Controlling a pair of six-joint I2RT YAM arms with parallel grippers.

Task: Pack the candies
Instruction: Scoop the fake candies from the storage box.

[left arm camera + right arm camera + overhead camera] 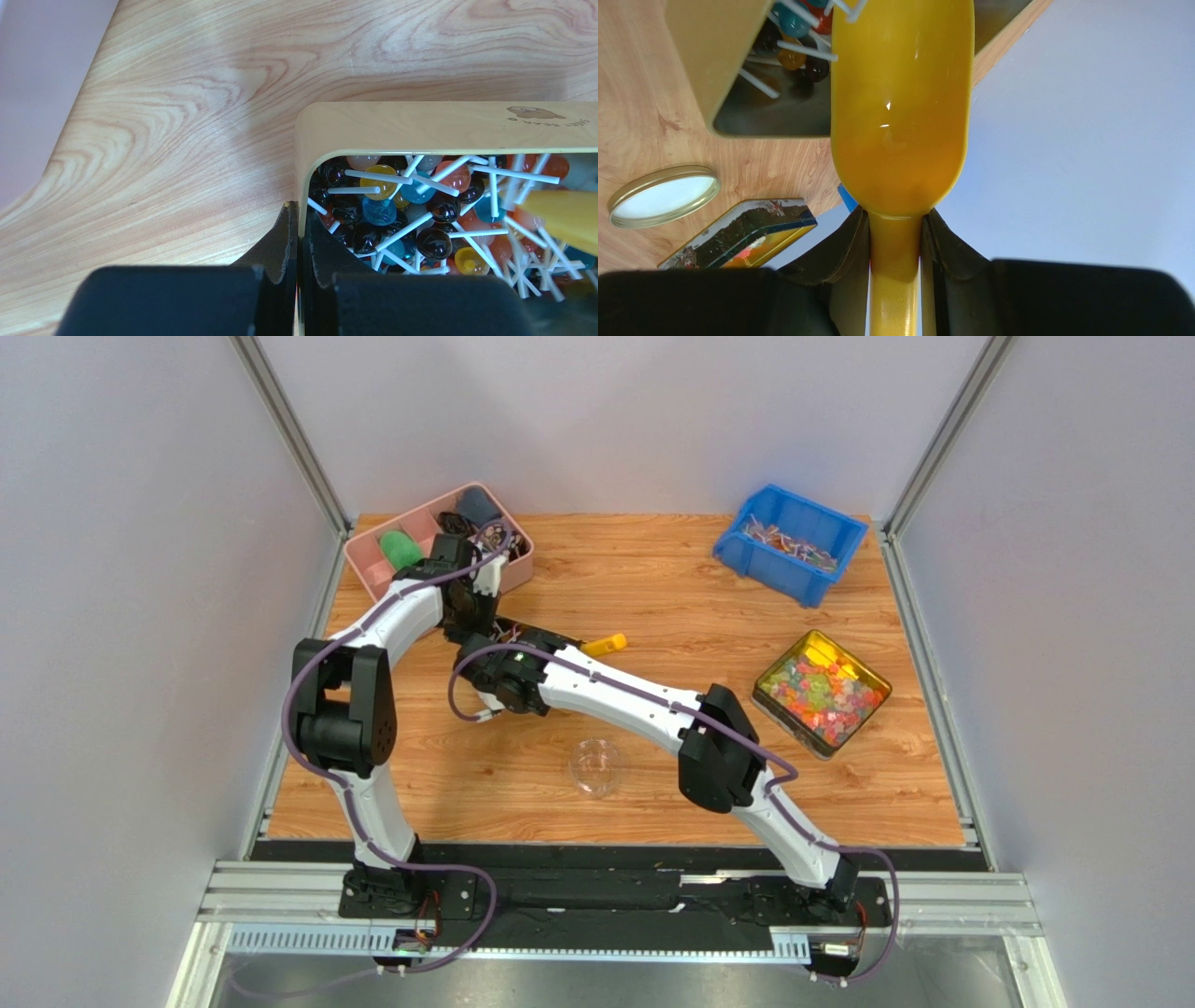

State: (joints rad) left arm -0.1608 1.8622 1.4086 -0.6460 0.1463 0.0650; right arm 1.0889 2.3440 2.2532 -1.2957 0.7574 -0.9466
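In the left wrist view the left gripper (298,234) has its fingers (281,241) pressed on the wall of the cream box (435,126) at its corner, one finger outside and one inside, pinching it, probably to steady it. Just beyond the inner finger lie the candies (379,210) — round dark, blue and orange sweets on white sticks, heaped in the box. The scoop (565,217) enters to the right of the fingers, all but its tip cut off by the frame. In the right wrist view the right gripper (896,227) pinches the scoop's handle, the bowl reaching ahead of the fingers over the box's rim. A few candies sit at its far lip, none shows on the bowl's visible face, and its front edge is out of frame. Left of the fingers lie a round lid (664,196) and a tin (738,234), half seen. From above, both grippers crowd over the box and hide nearly all of it; the clear jar (595,767) stands well apart from the fingers. The step looks like scooping — next the scoop must dig under the heap and carry a load to the jar without sticks snagging. What the blue bin (790,542) holds is too small to tell.
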